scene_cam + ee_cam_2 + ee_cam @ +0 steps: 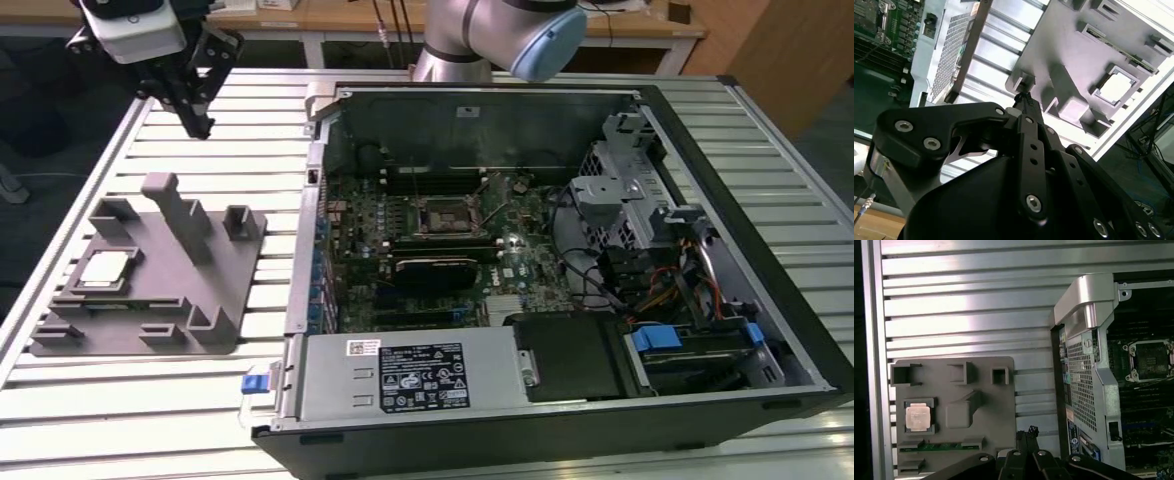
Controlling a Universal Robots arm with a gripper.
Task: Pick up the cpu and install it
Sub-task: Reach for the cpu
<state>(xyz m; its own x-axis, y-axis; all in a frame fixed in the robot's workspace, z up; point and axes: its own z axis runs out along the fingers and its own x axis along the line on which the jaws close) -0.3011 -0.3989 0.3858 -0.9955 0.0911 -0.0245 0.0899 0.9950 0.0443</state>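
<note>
Furthest toward the exterior view's left, a grey fixture tray [234, 265] lies on the slatted metal table [134, 400]. The cpu [107, 268] sits flat in a square recess of that tray with its silvery top facing up; both wrist views show it there too [918, 417] [1115, 87]. An upright post rises from the tray just beside the recess.

Up in the air over the table, near the tray's far end, hangs the gripper [203, 125]. It is well apart from the cpu and touches nothing. Its fingers are drawn together to a narrow point with nothing between them, and both wrist views show the same [1026, 432] [1023, 97].

Further right, the robot arm [494, 30] stands behind an open computer case [561, 430] that lies on its side. On the motherboard inside, the silver socket frame [441, 215] sits near the middle, with a power supply [414, 375] along the case's near wall. Drive bays and cables fill the right end of the case.
</note>
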